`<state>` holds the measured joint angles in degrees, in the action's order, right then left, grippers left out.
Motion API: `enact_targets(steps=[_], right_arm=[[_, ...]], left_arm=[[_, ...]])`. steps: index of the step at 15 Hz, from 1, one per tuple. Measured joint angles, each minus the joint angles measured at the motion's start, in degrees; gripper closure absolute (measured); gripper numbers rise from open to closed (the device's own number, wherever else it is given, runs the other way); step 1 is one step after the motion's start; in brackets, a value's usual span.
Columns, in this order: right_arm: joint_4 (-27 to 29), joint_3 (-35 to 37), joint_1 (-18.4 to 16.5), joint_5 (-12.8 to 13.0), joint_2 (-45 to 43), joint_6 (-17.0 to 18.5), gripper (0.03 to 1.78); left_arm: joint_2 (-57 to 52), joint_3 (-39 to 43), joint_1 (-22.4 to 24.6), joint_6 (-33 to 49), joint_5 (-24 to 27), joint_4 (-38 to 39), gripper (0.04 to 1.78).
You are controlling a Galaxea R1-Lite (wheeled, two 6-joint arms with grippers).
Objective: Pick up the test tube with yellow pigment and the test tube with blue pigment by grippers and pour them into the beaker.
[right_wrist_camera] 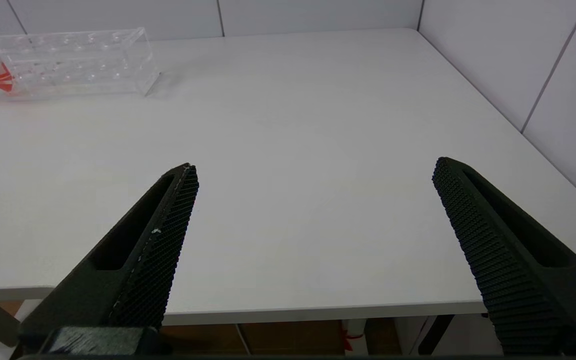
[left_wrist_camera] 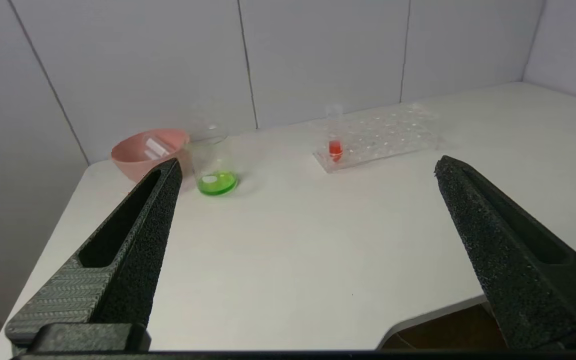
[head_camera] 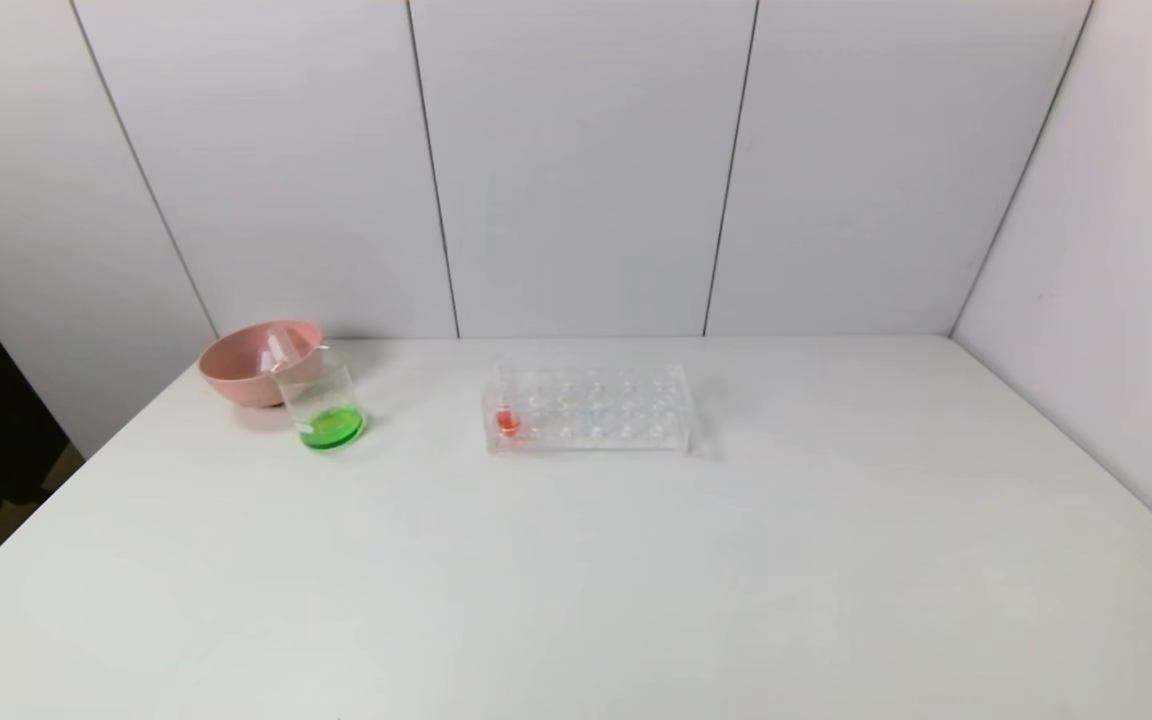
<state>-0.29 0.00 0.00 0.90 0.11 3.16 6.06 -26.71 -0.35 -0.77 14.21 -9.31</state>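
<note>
The beaker (head_camera: 321, 400) stands on the table's left side, just in front of the pink bowl, with green liquid in its bottom; it also shows in the left wrist view (left_wrist_camera: 213, 162). No tube with yellow or blue pigment shows. Two clear tubes (head_camera: 278, 350) lie in the pink bowl, seemingly without pigment. My left gripper (left_wrist_camera: 308, 170) is open and empty, back over the table's near edge. My right gripper (right_wrist_camera: 315, 167) is open and empty, near the front edge on the right. Neither gripper shows in the head view.
A pink bowl (head_camera: 236, 375) sits at the back left. A clear many-holed rack (head_camera: 591, 410) stands mid-table, holding one red-tinted tube (head_camera: 507, 415) at its left end. Walls close the back and right.
</note>
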Motion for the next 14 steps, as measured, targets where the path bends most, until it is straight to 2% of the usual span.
enact_targets(steps=[9, 14], right_arm=[[0.0, 0.0, 0.0, 0.0, 0.0, 0.0, 0.1], [0.0, 0.0, 0.0, 0.02, 0.0, -0.02, 0.1]], left_arm=[[-6.03, 21.15, 0.11, -1.07, -12.64, 0.37, 0.06], [-6.08, 23.25, 0.09, -0.02, -14.54, 1.0, 0.06]])
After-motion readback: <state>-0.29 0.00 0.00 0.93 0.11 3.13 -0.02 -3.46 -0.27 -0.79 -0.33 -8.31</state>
